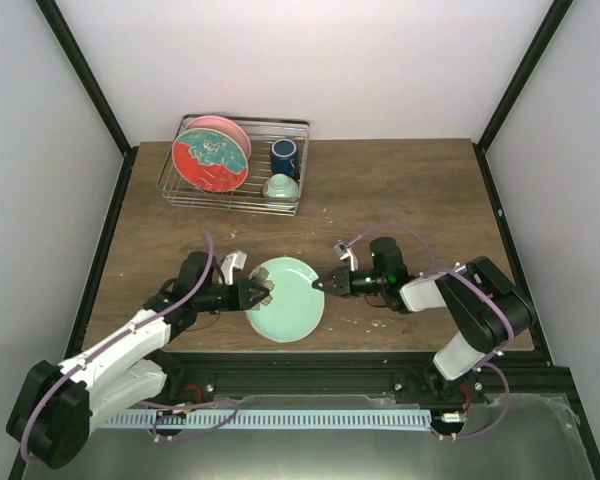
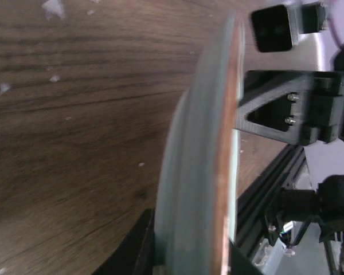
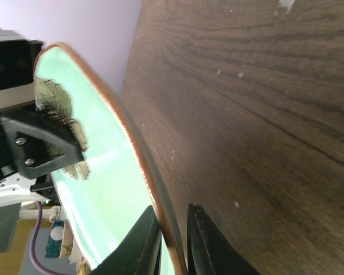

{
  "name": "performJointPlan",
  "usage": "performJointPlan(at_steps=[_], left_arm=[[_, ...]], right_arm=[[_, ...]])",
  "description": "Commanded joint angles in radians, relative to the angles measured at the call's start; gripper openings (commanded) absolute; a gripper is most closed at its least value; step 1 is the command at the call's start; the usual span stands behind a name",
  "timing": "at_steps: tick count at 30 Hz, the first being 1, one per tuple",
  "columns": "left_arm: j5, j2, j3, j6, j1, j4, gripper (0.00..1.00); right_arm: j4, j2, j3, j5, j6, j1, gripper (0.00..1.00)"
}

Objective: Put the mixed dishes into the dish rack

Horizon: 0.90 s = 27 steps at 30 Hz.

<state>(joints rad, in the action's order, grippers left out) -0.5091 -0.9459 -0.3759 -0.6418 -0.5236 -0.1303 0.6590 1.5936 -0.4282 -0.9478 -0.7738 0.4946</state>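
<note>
Green plate [image 1: 288, 300]: at the near middle of the table [image 1: 410, 200], face up toward the overhead camera, held between the two arms. Its underside is clear of the wood.

Left gripper [image 1: 259, 293]: closed on the plate's left rim; in the left wrist view we see the rim edge-on between the dark fingers.

Right gripper [image 1: 321, 284]: pinching the opposite rim, one finger on each face in the right wrist view.

Dish rack [image 1: 220, 203]: back left of the table, well apart from the plate. We note a floral plate [image 1: 210, 160] standing on edge in it, a pink plate [image 1: 228, 127] just behind, and a blue cup [image 1: 285, 158] and a pale bowl [image 1: 282, 187] at its right end.
</note>
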Motion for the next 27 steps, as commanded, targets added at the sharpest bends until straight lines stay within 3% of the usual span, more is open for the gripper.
performJointPlan(at_steps=[1,5,15,19,23,27], left_arm=[[-0.020,0.015,-0.009,0.013,-0.007,0.024,0.11],[-0.017,0.022,-0.019,0.019,-0.008,0.013,0.00],[0.065,0.030,-0.082,0.079,0.003,-0.122,0.00],[0.101,0.030,-0.133,0.128,0.045,-0.209,0.00],[0.215,-0.002,-0.284,0.228,0.070,-0.365,0.00],[0.366,-0.087,-0.540,0.364,0.073,-0.544,0.00]], right_arm=[[0.067,-0.014,-0.020,-0.068,0.013,-0.004,0.15],[0.073,-0.014,-0.010,-0.068,0.014,-0.004,0.16],[0.011,-0.089,0.034,-0.067,0.063,-0.027,0.35],[-0.120,-0.172,0.055,-0.024,0.128,-0.049,0.41],[-0.308,-0.272,0.039,0.087,0.212,-0.050,0.46],[-0.427,-0.318,0.018,0.173,0.261,-0.050,0.46]])
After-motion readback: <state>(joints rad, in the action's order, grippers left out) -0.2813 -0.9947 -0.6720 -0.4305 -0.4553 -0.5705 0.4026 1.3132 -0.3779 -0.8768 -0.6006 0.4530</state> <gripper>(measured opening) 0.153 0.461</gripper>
